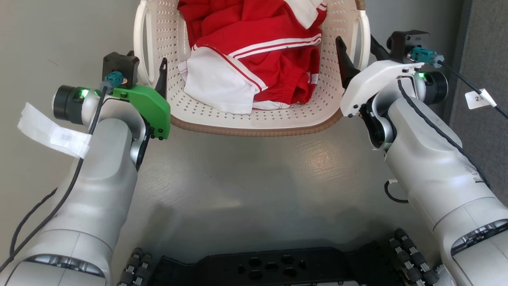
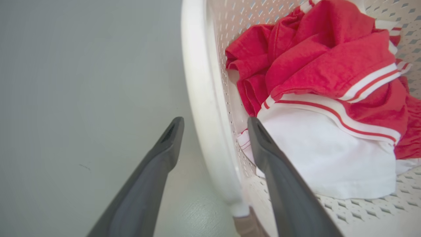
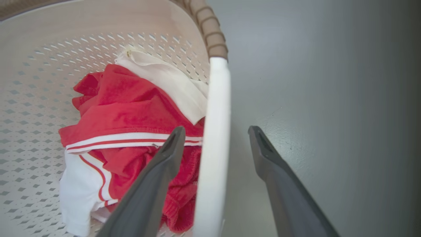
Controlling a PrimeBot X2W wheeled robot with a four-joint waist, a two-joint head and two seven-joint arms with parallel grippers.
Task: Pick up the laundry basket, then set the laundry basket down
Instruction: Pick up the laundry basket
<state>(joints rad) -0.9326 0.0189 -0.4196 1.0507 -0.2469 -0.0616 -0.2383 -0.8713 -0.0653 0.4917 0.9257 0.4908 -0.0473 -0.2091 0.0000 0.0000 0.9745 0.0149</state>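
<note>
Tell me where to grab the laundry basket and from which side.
By its white left handle and right handle, one per gripper. The basket is wide and holds clothes, so both ends likely keep it level. Each handle is a thin bar: come from above, one finger inside, one outside, as the open left gripper and right gripper now straddle them.

Left claw (image 2: 215,121) wears green housing (image 1: 149,105), right claw (image 3: 216,130) white.

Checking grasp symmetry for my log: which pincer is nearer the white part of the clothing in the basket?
Left. The left pincer straddles a handle of the laundry basket, inner finger beside the white fabric; the right pincer straddles the opposite handle, across the red cloth.
</note>
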